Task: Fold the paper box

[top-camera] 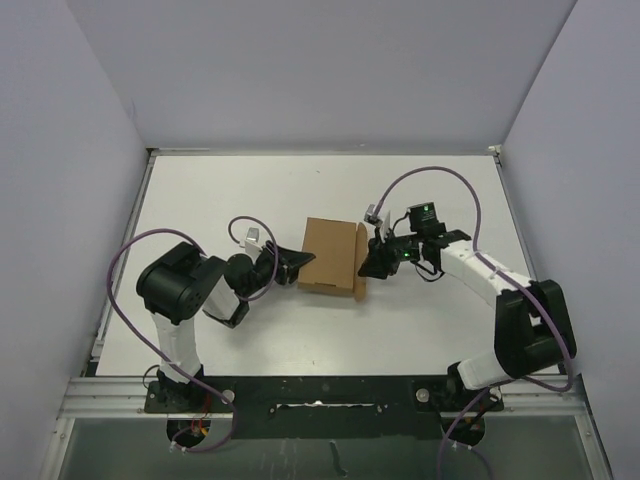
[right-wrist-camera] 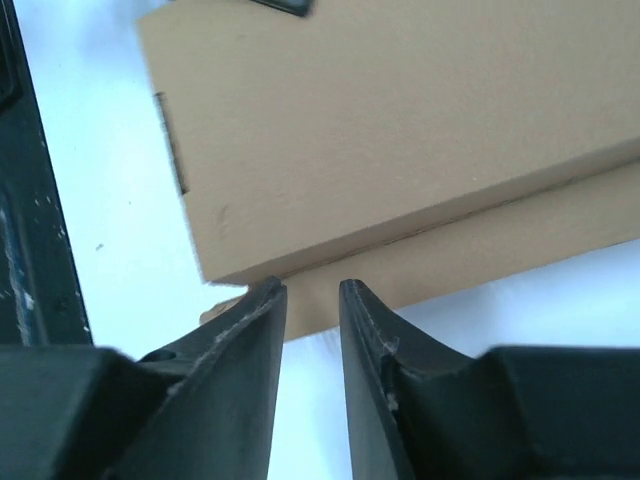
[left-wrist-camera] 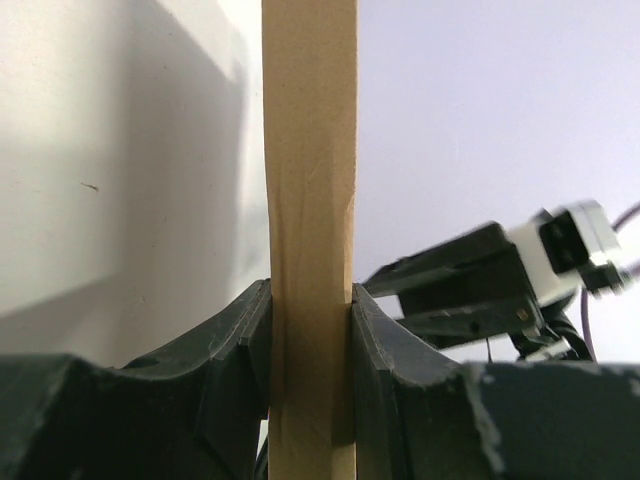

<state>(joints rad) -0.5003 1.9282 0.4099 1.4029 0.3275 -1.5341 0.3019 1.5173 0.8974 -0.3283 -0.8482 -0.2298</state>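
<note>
The paper box (top-camera: pixel 333 252) is a flat brown cardboard mailer, folded up, in the middle of the white table. My left gripper (top-camera: pixel 298 263) is shut on its left edge. In the left wrist view both jaws (left-wrist-camera: pixel 310 295) clamp the thick cardboard edge (left-wrist-camera: pixel 310 150), which stands upright between them. My right gripper (top-camera: pixel 368 265) is at the box's right side. In the right wrist view its jaws (right-wrist-camera: pixel 312 288) are almost shut, with a narrow empty gap, and their tips sit against the box's lower side panel (right-wrist-camera: pixel 400 130).
The white table (top-camera: pixel 220 200) is closed in by grey walls at the back and both sides. The right arm's black wrist (left-wrist-camera: pixel 480 285) shows behind the box in the left wrist view. Purple cables loop above both arms.
</note>
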